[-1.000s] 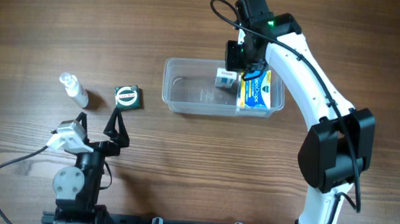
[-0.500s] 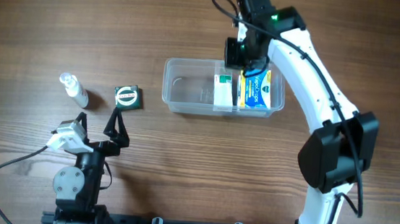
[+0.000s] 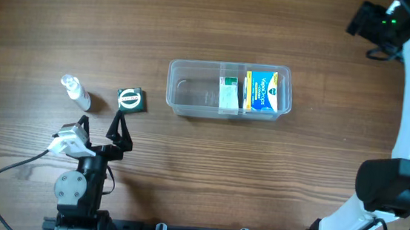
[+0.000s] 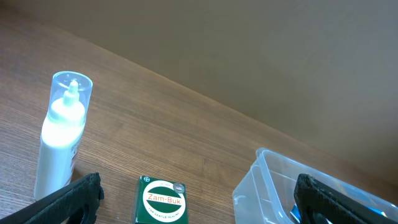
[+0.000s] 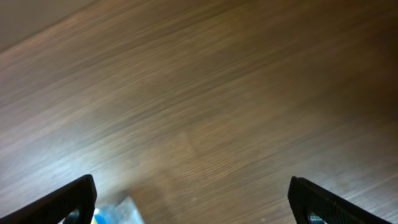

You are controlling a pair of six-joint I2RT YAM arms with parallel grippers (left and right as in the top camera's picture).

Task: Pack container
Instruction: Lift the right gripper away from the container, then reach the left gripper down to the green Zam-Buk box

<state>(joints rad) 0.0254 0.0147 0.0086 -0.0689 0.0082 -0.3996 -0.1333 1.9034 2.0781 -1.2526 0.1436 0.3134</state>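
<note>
Container [image 3: 192,91]: centre of surface [image 3: 124,18], long side running left-right.
Contents: white-green box [image 3: 228,93] at middle; blue-yellow box [image 3: 262,92] just beside it, at right end.
Left fingers [image 4: 69,200]: spread, gripping nothing, well above front-left of surface, facing green Zam-Buk box [image 3: 130,99] and upright clear bottle [image 3: 77,93]. Both items sit left of container, apart from it.
Right fingers [image 5: 73,200]: spread, gripping nothing, above bare wood at far right, well apart from container.

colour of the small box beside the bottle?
Green Zam-Buk box with a white oval label; clearest in the left wrist view.
</note>
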